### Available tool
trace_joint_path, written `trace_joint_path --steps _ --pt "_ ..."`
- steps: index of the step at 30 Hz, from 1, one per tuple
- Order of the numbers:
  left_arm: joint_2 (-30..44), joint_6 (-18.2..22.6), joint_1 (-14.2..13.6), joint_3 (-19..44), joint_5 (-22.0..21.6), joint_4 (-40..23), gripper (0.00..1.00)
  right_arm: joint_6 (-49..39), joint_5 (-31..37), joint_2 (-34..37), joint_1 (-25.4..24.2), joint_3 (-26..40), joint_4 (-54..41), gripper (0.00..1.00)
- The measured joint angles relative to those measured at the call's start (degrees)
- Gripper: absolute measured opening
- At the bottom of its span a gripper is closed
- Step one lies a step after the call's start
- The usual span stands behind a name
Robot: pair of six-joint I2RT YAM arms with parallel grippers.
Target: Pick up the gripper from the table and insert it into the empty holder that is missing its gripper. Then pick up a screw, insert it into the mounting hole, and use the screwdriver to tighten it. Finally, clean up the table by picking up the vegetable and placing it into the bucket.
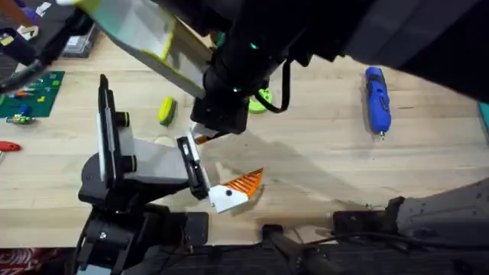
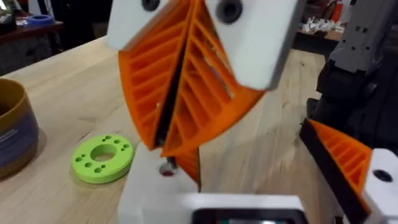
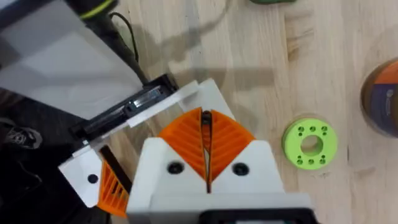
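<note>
Looks like the screw step; right gripper [image 3: 206,140], pads pressed together on what may be a screw, hovers over the holder [image 1: 192,166]; next comes lining up the hole.

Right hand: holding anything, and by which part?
Yes. The right hand is shut pad to pad; a tiny dark piece sits at its tips, gripped between them.
</note>
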State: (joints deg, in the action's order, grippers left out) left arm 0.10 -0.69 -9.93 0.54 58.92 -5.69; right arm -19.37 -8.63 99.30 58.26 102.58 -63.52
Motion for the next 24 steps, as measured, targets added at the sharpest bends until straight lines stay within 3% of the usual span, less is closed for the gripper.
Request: trace_joint_path --steps 24 --pt "0.0 0.0 0.0 0.0 0.0 0.0 0.989 0.0 0.0 0.0 0.0 -0.9 1.0 0.010"
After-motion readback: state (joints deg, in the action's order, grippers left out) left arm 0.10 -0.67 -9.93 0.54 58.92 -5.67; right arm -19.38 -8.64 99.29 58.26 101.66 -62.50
